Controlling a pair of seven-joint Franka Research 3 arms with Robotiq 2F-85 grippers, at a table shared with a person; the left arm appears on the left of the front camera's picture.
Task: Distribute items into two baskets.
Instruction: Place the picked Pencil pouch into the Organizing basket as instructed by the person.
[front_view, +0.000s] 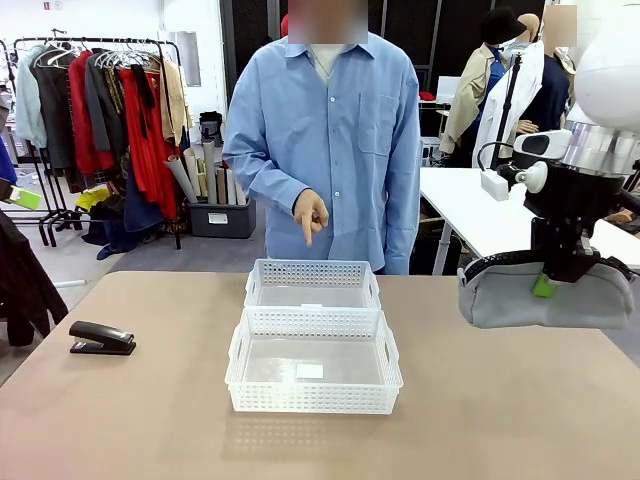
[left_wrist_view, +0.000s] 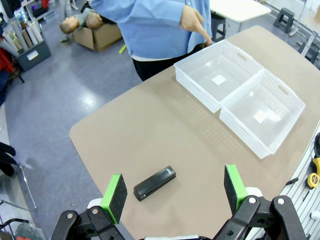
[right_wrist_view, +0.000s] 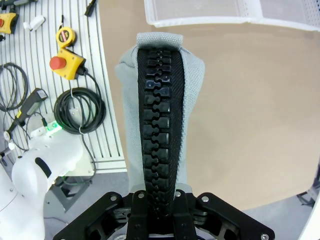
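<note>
A grey pouch bag (front_view: 530, 298) with a black zip strip hangs above the table's right side, and my right gripper (front_view: 545, 285) is shut on its top. In the right wrist view the pouch bag (right_wrist_view: 160, 115) runs up from my right gripper (right_wrist_view: 160, 192). A black stapler (front_view: 102, 339) lies on the table at the left. My left gripper (left_wrist_view: 175, 192) is open high above the stapler (left_wrist_view: 155, 183), its green pads (left_wrist_view: 116, 196) wide apart. Two white baskets sit mid-table, the near basket (front_view: 313, 362) and the far basket (front_view: 312, 283) touching; both look bare inside apart from a small label.
A person in a blue shirt stands at the far side, one hand (front_view: 311, 215) pointing down at the far basket. A white table (front_view: 490, 215) stands back right. Tools and cables (right_wrist_view: 75, 110) lie on a slatted shelf beside the table's near edge.
</note>
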